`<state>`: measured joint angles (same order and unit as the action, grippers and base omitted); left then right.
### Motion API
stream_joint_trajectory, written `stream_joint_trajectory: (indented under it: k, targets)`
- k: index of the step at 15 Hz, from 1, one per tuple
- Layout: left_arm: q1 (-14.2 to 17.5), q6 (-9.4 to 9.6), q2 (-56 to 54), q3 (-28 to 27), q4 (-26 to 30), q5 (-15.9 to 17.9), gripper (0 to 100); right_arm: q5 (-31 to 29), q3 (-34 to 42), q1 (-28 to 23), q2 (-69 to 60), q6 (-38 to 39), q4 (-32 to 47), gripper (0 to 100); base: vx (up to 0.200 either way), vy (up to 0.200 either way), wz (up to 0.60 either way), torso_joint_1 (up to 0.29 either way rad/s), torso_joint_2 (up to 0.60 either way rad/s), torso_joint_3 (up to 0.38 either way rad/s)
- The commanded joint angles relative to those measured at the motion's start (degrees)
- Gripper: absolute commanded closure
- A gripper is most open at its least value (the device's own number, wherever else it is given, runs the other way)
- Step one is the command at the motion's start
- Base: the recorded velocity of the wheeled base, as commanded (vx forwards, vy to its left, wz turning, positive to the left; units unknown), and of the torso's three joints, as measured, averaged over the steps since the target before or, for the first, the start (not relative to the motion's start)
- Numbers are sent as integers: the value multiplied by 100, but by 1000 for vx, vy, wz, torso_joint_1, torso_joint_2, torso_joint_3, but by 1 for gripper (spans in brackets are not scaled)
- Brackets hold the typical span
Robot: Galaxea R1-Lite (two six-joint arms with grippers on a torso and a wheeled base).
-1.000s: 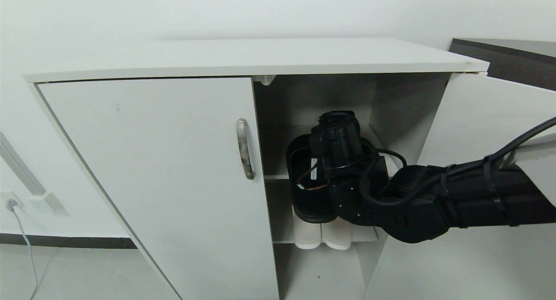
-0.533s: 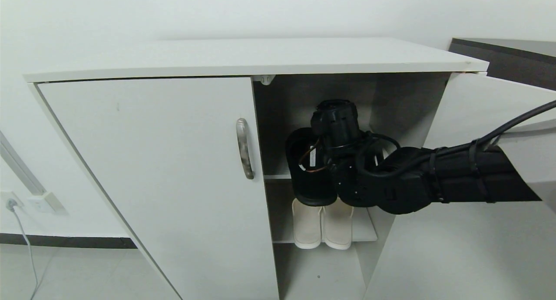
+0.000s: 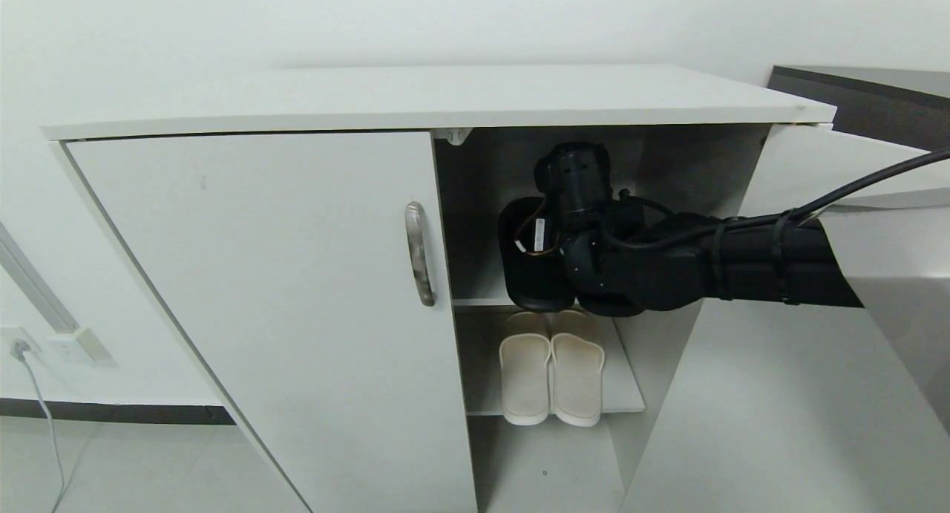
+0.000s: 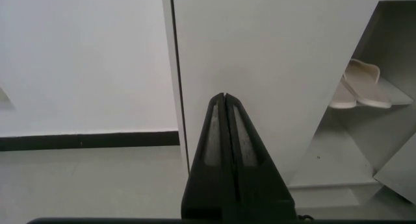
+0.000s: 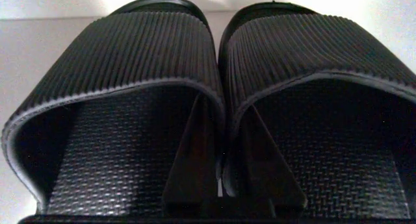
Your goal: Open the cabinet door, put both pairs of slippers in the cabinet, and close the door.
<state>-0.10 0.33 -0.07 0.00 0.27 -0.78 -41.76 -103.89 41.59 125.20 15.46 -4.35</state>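
- Black slippers (image 3: 531,264) pinched in the right claw (image 5: 222,130) at the upper shelf's (image 3: 475,302) front edge.
- White slippers (image 3: 551,376) below (on the lower shelf (image 3: 623,403)).
- Left claw (image 4: 224,104) pressed closed, facing the left door (image 3: 274,298).

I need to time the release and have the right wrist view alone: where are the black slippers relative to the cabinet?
Observer: The black slippers, pinched by the right gripper, are level with the upper shelf, heels at its front edge. I cannot tell whether they rest on it.
Operator: Is the other pair in?
Observer: Yes, the white slippers lie side by side on the lower shelf.
Operator: Which door is open?
Observer: The right door is open; the left door is shut.
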Motion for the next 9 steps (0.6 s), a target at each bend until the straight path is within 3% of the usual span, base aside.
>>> stream_joint_trajectory:
  k: [1, 9]
  targets:
    - [1, 2, 7, 0, 0, -1, 100, 2, -79, -46, 119, 1, -4, 100, 0, 0, 0, 0, 0, 0]
    - [1, 2, 7, 0, 0, -1, 100, 2, -79, -99, 216, 1, -4, 100, 0, 0, 0, 0, 0, 0]
